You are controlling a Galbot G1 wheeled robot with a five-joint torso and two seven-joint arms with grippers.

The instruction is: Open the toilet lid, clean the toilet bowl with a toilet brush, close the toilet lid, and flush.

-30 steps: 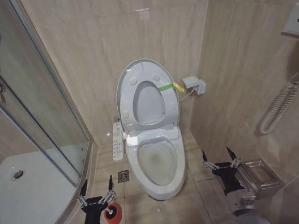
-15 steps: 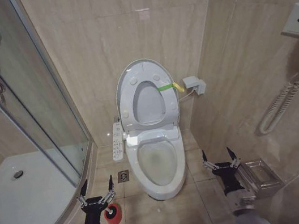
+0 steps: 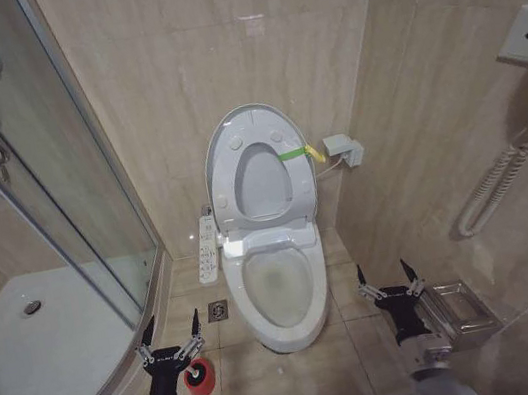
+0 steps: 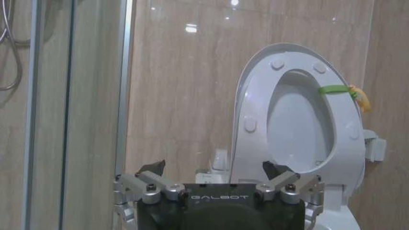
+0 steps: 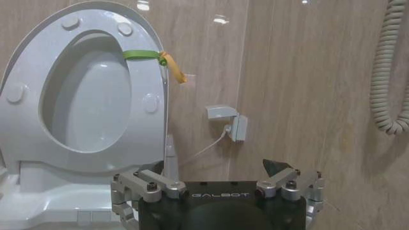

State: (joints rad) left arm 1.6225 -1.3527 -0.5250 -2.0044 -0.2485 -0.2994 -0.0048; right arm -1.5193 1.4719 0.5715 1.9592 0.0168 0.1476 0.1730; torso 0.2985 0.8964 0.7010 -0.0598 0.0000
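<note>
Down on the floor left of the toilet bowl [image 3: 280,291], your toilet brush [image 3: 201,378] sits in its red holder, just beside the left claw [image 3: 170,331], which is spread and empty. Looks light but tippy, so I'd pinch the white handle. The toilet lid [image 3: 259,170] stands up already. Right claw [image 3: 387,275] is spread too, near the right wall.

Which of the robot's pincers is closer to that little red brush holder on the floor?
The left pincer hangs just above the toilet brush. The right pincer is across the toilet bowl, near the wall.
</note>
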